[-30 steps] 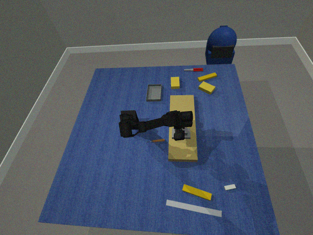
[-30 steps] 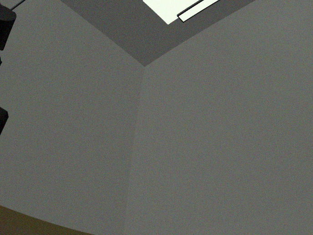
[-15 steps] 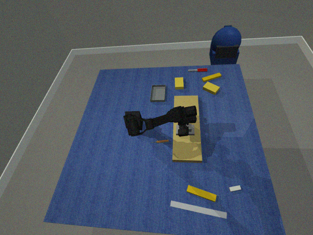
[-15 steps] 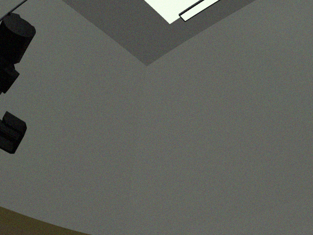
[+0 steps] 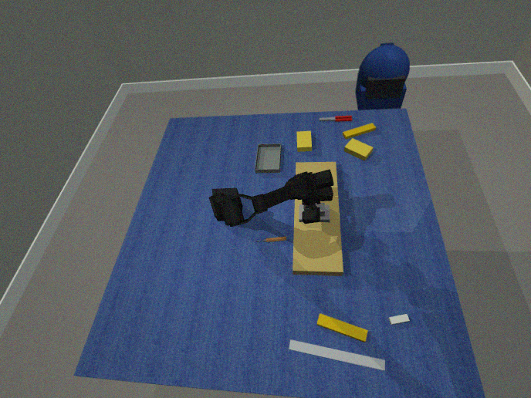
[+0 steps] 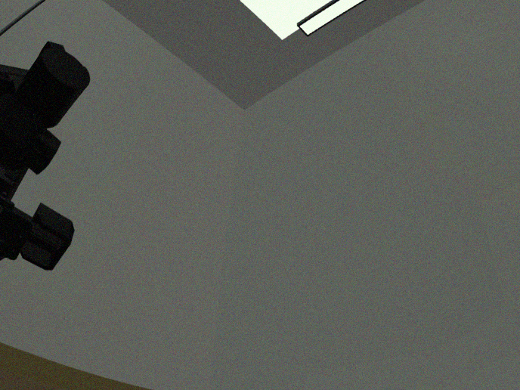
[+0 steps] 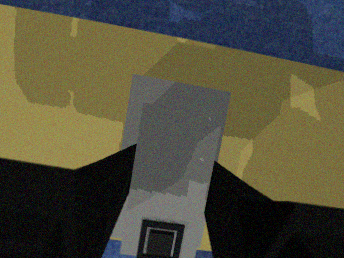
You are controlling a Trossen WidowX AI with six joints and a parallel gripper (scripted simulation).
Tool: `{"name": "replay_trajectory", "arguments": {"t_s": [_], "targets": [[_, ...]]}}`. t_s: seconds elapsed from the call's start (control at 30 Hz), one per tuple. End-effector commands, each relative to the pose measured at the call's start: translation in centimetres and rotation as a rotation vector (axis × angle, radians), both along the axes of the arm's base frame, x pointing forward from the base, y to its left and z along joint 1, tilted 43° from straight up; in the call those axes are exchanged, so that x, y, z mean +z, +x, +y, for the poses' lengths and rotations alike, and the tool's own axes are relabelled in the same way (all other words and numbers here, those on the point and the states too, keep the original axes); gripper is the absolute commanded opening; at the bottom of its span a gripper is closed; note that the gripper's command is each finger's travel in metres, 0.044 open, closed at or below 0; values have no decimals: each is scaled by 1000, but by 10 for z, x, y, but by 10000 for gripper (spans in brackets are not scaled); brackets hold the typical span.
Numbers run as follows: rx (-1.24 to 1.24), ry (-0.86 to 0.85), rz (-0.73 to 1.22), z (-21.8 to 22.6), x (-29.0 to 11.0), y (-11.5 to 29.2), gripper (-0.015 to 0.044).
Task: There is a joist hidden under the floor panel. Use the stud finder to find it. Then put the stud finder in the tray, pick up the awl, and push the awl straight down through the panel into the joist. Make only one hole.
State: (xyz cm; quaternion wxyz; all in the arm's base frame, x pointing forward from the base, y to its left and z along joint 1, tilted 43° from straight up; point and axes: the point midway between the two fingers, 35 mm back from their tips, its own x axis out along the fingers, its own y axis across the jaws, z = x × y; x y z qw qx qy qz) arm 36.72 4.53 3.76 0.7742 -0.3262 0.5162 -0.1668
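Claw [image 5: 314, 213] is gripping the stud finder [image 7: 176, 135], both fingers pressing its sides; finder is lying flat on the panel [image 5: 318, 252], roughly mid-length. Its indicator window [image 7: 161, 241] is showing dark grey in the wrist view. Arm [image 5: 274, 197] is reaching over from its base [image 5: 226, 206] on the left side of the panel. Awl [image 5: 272, 239] is lying on the blue mat [image 5: 180, 291], just beside the panel's left edge, near the base. Tray [image 5: 268, 157] is sitting on the mat past the arm, apart from the panel's far-left corner. Red screwdriver [image 5: 336, 118] is lying at the mat's far edge, blue bin [image 5: 382, 76] standing behind it on the grey surface [image 5: 141, 106]
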Motion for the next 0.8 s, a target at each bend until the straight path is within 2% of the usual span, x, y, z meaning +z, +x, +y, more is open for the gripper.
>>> {"name": "replay_trajectory", "arguments": {"t_s": [0.0, 0.77], "targets": [[0, 2, 2, 9, -9, -1, 0], [0, 5, 2, 45, -41, -5, 0]]}}
